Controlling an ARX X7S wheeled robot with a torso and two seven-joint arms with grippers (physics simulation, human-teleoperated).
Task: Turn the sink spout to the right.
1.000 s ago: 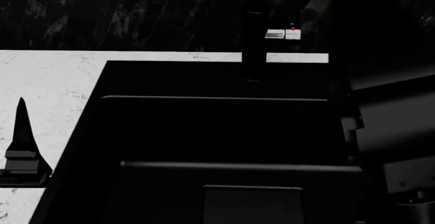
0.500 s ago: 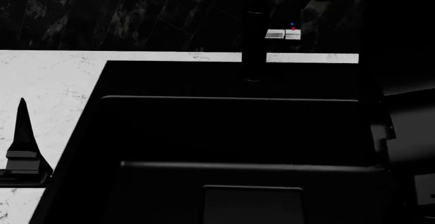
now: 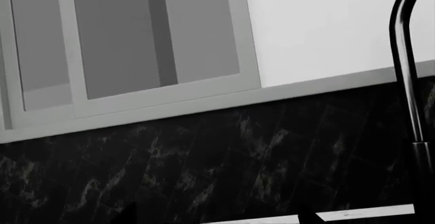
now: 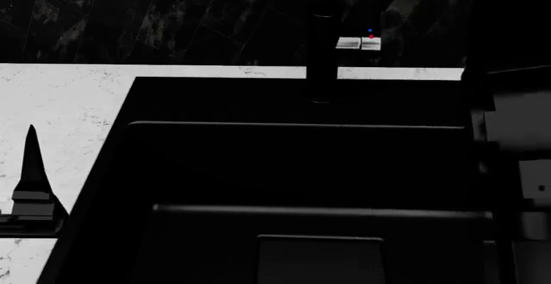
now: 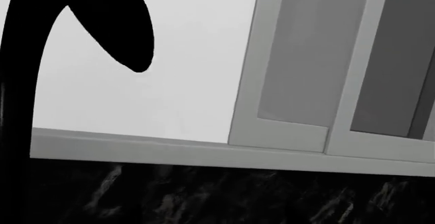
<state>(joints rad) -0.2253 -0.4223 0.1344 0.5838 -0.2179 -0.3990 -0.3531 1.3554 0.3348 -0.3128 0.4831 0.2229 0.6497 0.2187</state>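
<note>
Sink spout [image 4: 320,58]: black, upright behind the dark sink [image 4: 293,168], seen gooseneck-curved in both wrist views; its heading cannot be judged. Left end effector [image 4: 33,187] over white tabletop [image 4: 60,103]; right arm over the sink. Closure of either cannot be told.

Head view is very dim: the black rectangular sink basin [image 4: 284,168] merges into shadow; only the white marble countertop [image 4: 60,103] renders bright. Wrist views are evenly lit, sharp.

A white marbled surface [image 4: 60,103] lies left of the basin and runs as a thin strip behind it. Dark veined backsplash tiles [image 3: 204,168] rise to a grey window frame [image 3: 156,94] beside a pale wall [image 5: 183,81].
</note>
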